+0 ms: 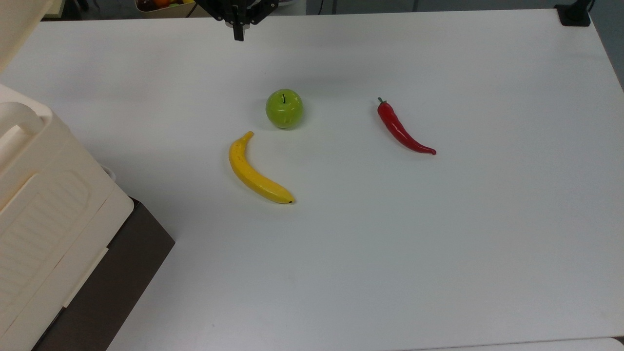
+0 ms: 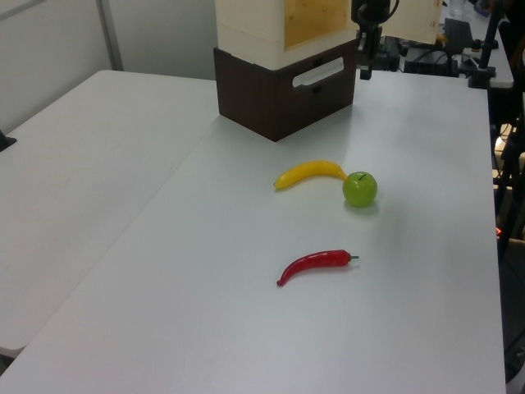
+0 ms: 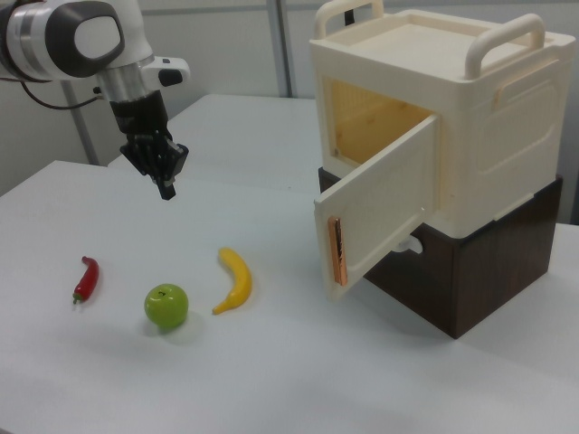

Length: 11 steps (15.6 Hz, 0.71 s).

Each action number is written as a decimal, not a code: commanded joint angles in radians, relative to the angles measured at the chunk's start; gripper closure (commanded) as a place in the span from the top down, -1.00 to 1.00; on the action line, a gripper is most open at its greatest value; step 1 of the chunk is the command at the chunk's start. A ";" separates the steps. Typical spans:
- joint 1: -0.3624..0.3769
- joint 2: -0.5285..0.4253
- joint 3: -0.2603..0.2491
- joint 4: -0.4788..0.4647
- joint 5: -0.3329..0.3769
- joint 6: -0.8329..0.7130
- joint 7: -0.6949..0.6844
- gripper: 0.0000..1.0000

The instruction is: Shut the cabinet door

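The cabinet [image 3: 493, 127] is a large cream box on a dark brown base [image 3: 493, 271], at the right view's right. Its cabinet door [image 3: 384, 199] stands swung open toward the table, showing a pale wooden inside. In the top view the cabinet [image 1: 48, 209] fills the lower left, and a piece of the door [image 1: 17, 22] shows at the upper left corner. My gripper [image 3: 167, 188] hangs shut and holding nothing above the table, far to the left of the door in the right view. It sits at the top view's upper edge [image 1: 238, 35] and beside the cabinet front in the left view [image 2: 364, 72].
A green apple [image 1: 284, 108], a yellow banana [image 1: 256, 170] and a red chili [image 1: 402, 129] lie on the white table [image 1: 438, 243], between my gripper and the table's near part. A black mount [image 1: 574, 14] sits at the top view's far right corner.
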 commanded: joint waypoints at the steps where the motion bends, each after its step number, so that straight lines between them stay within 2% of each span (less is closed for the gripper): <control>1: -0.012 -0.023 -0.020 0.013 -0.002 -0.008 -0.010 -1.00; 4: -0.065 -0.032 -0.023 0.027 -0.001 -0.029 -0.006 -1.00; 11: -0.249 -0.029 -0.029 0.203 0.011 -0.026 0.007 -1.00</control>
